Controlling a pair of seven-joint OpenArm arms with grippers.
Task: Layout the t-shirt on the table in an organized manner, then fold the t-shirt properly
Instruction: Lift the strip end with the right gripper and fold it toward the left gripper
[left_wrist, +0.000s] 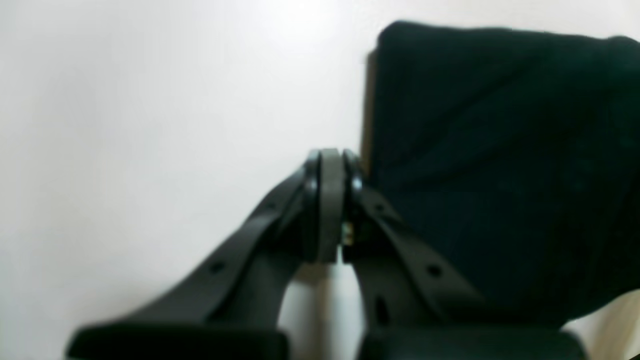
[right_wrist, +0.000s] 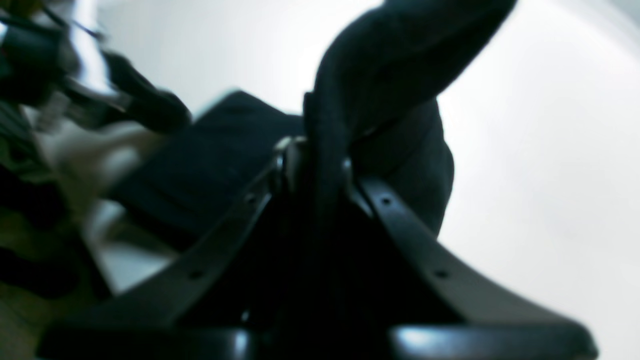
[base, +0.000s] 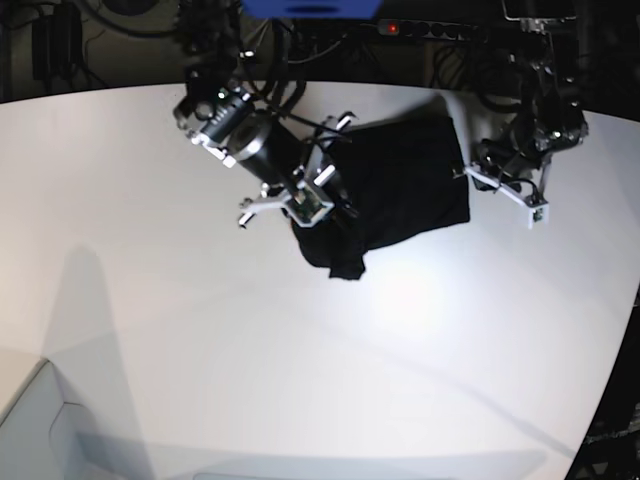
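The black t-shirt (base: 405, 185) lies bunched at the back of the white table (base: 200, 350), with no print showing. My right gripper (base: 327, 216) is at the shirt's left front corner. In the right wrist view the right gripper (right_wrist: 316, 150) is shut on a fold of the shirt (right_wrist: 390, 55), and the cloth stands up above the fingers. My left gripper (base: 474, 167) is at the shirt's right edge. In the left wrist view the left gripper (left_wrist: 328, 162) is shut with nothing between the pads, and the shirt (left_wrist: 500, 150) lies just beside it on the table (left_wrist: 150, 100).
Cables, a power strip (base: 430, 30) and arm bases stand behind the table's far edge. The table's curved edge runs down the right side (base: 612, 340). A white box corner (base: 30, 420) sits at the front left.
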